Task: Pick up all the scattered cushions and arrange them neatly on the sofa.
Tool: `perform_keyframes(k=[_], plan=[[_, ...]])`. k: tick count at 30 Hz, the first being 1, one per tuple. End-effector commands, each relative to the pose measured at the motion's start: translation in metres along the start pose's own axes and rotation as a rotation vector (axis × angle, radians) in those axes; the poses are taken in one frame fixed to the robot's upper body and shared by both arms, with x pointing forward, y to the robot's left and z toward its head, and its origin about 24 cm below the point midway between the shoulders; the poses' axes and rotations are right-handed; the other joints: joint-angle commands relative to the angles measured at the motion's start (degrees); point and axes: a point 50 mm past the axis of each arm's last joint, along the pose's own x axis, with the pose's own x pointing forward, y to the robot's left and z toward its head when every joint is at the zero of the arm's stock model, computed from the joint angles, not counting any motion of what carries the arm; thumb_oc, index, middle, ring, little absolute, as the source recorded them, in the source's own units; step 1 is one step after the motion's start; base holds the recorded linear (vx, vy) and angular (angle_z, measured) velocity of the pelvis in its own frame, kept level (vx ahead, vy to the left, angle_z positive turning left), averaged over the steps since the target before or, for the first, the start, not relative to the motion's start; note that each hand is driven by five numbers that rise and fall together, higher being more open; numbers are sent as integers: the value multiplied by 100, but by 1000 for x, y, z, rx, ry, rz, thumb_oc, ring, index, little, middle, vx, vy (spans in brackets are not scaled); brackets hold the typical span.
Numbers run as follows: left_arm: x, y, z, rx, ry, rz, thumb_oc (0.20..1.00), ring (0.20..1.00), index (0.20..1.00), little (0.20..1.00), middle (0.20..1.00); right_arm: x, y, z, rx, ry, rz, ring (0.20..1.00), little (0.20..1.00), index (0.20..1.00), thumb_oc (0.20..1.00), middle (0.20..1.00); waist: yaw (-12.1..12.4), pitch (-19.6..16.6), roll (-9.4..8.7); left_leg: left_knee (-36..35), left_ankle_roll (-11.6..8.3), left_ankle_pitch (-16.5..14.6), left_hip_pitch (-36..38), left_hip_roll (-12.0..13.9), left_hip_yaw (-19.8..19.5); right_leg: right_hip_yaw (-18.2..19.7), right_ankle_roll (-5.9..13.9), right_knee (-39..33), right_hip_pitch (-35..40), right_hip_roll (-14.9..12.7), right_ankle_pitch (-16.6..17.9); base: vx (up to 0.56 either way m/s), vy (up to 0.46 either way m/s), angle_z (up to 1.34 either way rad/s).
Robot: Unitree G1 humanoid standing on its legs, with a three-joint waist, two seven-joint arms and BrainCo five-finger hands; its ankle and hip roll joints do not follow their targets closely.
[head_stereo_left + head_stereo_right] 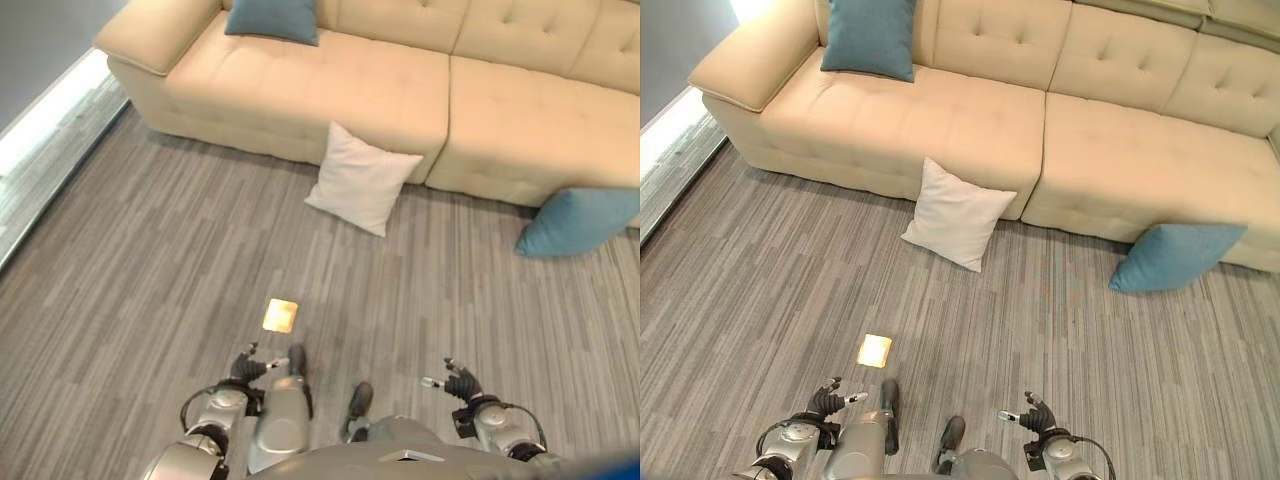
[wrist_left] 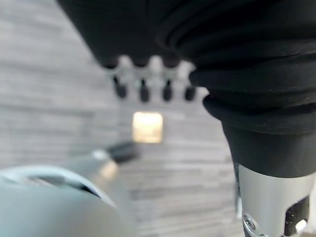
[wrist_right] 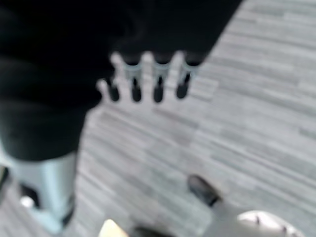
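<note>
Eye views: white cushion [image 1: 360, 177] and blue cushion [image 1: 1173, 255] lean on sofa [image 1: 330, 85] front, on floor, i.e. not yet placed; another blue cushion [image 1: 869, 35] already on seat.
Wrist views: left hand [image 2: 148, 79], right hand [image 3: 148, 76] fingers straight, empty, held low, prob. pre-approach.

The sofa [image 1: 970, 110] is running off the top and right edges, its far end unseen. One blue cushion [image 1: 272, 18] on the seat is being cropped by the top edge. The floor cushion [image 1: 575, 222] is hiding part of the sofa's front, and the white cushion [image 1: 955, 213] is doing the same. The small yellow patch [image 1: 281, 315] on the floor is too small to identify.
</note>
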Motion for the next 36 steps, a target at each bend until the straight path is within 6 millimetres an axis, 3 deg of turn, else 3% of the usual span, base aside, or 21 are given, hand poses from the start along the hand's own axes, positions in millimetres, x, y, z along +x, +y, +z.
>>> perform_keyframes(k=[1,3,5,6,8,11,12,13,15,16,17,18,19,21,22,24,27,33,36], plan=[[-5,-10,-15,42,41,-47,1000,1000,1000,1000,1000,1,-14,11,-4,-58,-34,1000,1000,1000,1000,1000,108,-212,-1,405,142,-72,367,-201,-119,275,755,615,96,-304,-101,294,155,-35],[-6,-10,-21,38,61,-47,1000,1000,1000,1000,1000,1,-10,10,4,-51,-24,1000,1000,1000,1000,1000,165,-274,-41,435,242,-190,463,-314,-213,313,839,822,128,-417,-132,258,201,-27],[-7,-9,-24,38,70,-48,1000,1000,1000,1000,1000,3,-6,14,-5,-60,-6,1000,1000,1000,1000,1000,256,-319,-29,416,450,-443,702,-443,-194,334,1062,1585,-120,-731,51,292,340,-18],[-7,-7,-21,40,59,-43,1000,1000,1000,1000,1000,4,-5,21,0,-80,-4,1000,1000,1000,1000,1000,250,-278,5,389,616,-566,913,-542,-215,330,1233,2412,-395,-947,375,294,370,-19],[-5,-5,-16,53,44,-48,1000,1000,1000,1000,1000,5,-4,24,6,-91,0,1000,1000,1000,1000,1000,146,-240,91,288,741,-727,1237,-613,-339,409,1268,3105,-759,-1065,672,333,298,3],[-4,-4,-15,65,39,-53,1000,1000,1000,1000,1000,5,-4,28,-8,-106,8,1000,1000,1000,1000,1000,21,-211,144,117,722,-775,1508,-658,-500,509,1138,2741,-1097,-962,597,231,53,19],[-4,-3,-13,71,36,-52,1000,1000,1000,1000,1000,5,-4,31,-17,-119,8,1000,1000,1000,1000,1000,12,-206,141,30,690,-839,1628,-676,-502,290,1083,2195,-1180,-1042,580,143,-16,24],[-4,-3,-13,71,36,-52,1000,1000,1000,1000,1000,5,-4,30,-17,-119,8,1000,1000,1000,1000,1000,4,-198,148,27,686,-843,1644,-670,-512,277,1081,2180,-1155,-1034,580,269,-50,34],[-4,-1,-16,60,43,-41,1000,1000,1000,1000,1000,5,-3,32,-23,-120,11,1000,1000,1000,1000,1000,26,-172,116,4,614,-932,1790,-691,-528,-151,1187,1420,-1268,-1175,834,197,-53,24],[-4,-1,-16,60,43,-41,1000,1000,1000,1000,1000,5,-3,32,-24,-120,11,1000,1000,1000,1000,1000,19,-165,123,3,612,-934,1800,-684,-536,-163,1186,1397,-1245,-1165,844,281,-60,0],[-5,0,-18,54,49,-35,1000,1000,1000,1000,1000,6,-2,36,-29,-137,18,1000,1000,1000,1000,1000,-80,-157,110,20,574,-1012,1913,-728,-653,182,1244,1159,-1396,-1046,1025,214,-45,-2],[-5,0,-18,54,49,-35,1000,1000,1000,1000,1000,6,-2,36,-29,-137,18,1000,1000,1000,1000,1000,-82,-161,109,20,575,-1011,1909,-729,-653,181,1244,1160,-1400,-1047,1025,314,-71,5],[-5,0,-20,56,56,-39,1000,1000,1000,1000,1000,5,-3,34,-30,-134,20,1000,1000,1000,1000,1000,-131,-169,98,63,556,-1101,1971,-742,-734,436,1214,1087,-1332,-926,937,171,-42,28],[-7,-4,-24,52,71,-49,1000,1000,1000,1000,1000,4,-3,28,-33,-117,22,1000,1000,1000,1000,1000,-149,-253,64,156,498,-1220,2009,-743,-766,411,1154,983,-1233,-889,912,281,-120,41],[-8,-7,-27,51,78,-58,1000,1000,1000,1000,1000,2,-5,20,-27,-94,14,1000,1000,1000,1000,1000,-162,-274,62,506,352,-1294,1952,-693,-785,365,1053,961,-1055,-812,817,231,-139,19],[-8,-8,-27,53,78,-66,1000,1000,1000,1000,1000,2,-7,16,-21,-81,11,1000,1000,1000,1000,1000,-185,-290,43,720,254,-1271,1863,-657,-780,281,994,917,-977,-785,748,155,-141,28],[-4,-10,-14,48,44,-67,1000,1000,1000,1000,1000,1,-12,15,-15,-83,-4,1000,1000,1000,1000,1000,-168,-109,-73,2172,-77,-884,1210,-318,-538,91,732,773,-615,-712,578,128,-196,53],[-2,-12,-9,43,31,-69,1000,1000,1000,1000,1000,1,-16,12,-10,-66,-16,1000,1000,1000,1000,1000,-135,-75,-78,1692,65,-981,944,-179,-224,-74,714,565,-383,-632,407,95,-55,26],[-3,-12,-11,48,36,-68,1000,1000,1000,1000,1000,1,-15,13,-15,-71,-15,1000,1000,1000,1000,1000,-111,-117,-66,1085,108,-824,846,-103,-183,-37,742,560,-340,-567,297,175,38,24]])
